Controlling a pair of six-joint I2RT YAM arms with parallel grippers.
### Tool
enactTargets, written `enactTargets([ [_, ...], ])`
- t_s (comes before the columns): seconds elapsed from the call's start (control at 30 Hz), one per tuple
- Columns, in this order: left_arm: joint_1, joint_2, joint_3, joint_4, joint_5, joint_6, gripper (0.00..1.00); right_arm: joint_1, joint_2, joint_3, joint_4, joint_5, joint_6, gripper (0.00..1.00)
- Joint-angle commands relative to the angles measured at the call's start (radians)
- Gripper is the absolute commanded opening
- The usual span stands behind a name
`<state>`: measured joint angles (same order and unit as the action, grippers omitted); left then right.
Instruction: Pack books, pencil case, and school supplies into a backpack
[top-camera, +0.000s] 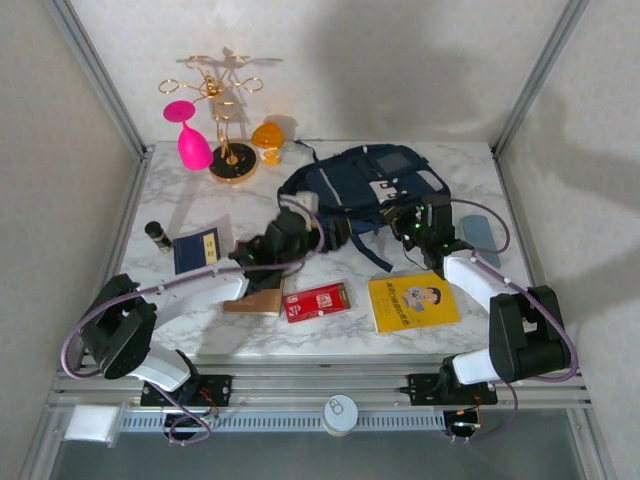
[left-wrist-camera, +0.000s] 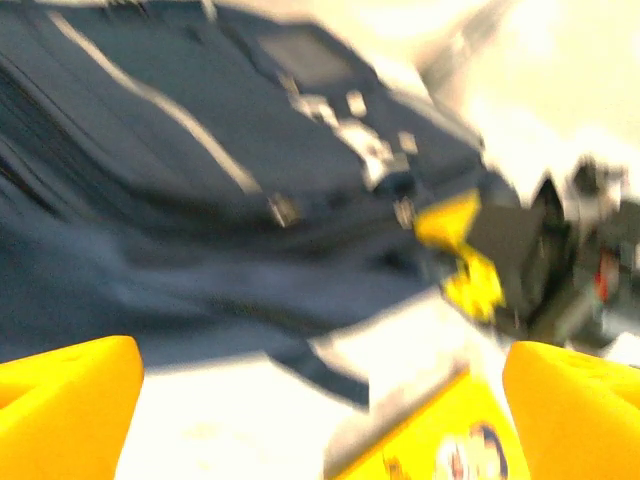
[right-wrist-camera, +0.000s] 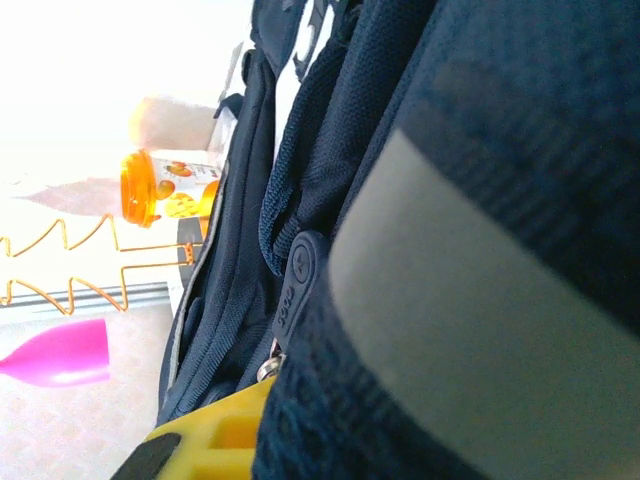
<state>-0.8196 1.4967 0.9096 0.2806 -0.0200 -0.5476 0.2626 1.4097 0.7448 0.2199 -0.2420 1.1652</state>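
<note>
The navy backpack lies at the back centre of the table. My right gripper is shut on its near right edge; its yellow finger presses against the blue fabric beside a zipper pull. My left gripper hovers at the backpack's near left side, open, with nothing between its yellow fingers; that view is blurred. The yellow book lies front right. The brown book lies partly under my left arm. The red box, navy booklet and grey-blue pencil case lie on the table.
A short black cylinder stands at the left. A gold wire rack, a pink glass and an orange object stand at the back left. A metal frame edges the marble table.
</note>
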Motion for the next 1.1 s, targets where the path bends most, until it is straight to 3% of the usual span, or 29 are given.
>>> enactTargets([
  [0.0,-0.084,0.064,-0.042,0.094,-0.018,0.025,0.88,0.018,-0.049,0.006,0.072,-0.014,0.051,0.04],
  [0.07,-0.112,0.135,-0.025,0.148,-0.017,0.03,0.84,0.021,-0.053,0.01,0.065,-0.019,0.057,0.04],
  [0.17,-0.126,0.239,-0.012,0.281,0.018,0.006,0.7,0.026,-0.062,0.01,0.06,-0.017,0.062,0.03],
  [0.33,-0.156,0.403,0.095,0.359,-0.001,0.051,0.68,0.03,-0.061,0.001,0.07,-0.028,0.079,0.03],
  [0.43,-0.162,0.477,0.155,0.373,-0.073,0.085,0.65,0.032,-0.068,0.004,0.065,-0.024,0.071,0.03],
  [0.7,-0.161,0.565,0.223,0.395,-0.273,0.085,0.57,0.033,-0.07,0.001,0.059,-0.019,0.068,0.02],
  [0.93,-0.144,0.624,0.301,0.4,-0.266,0.099,0.45,0.036,-0.065,0.017,0.046,-0.016,0.051,0.02],
  [1.07,-0.138,0.649,0.343,0.382,-0.29,0.11,0.43,0.036,-0.073,0.005,0.049,-0.007,0.054,0.02],
])
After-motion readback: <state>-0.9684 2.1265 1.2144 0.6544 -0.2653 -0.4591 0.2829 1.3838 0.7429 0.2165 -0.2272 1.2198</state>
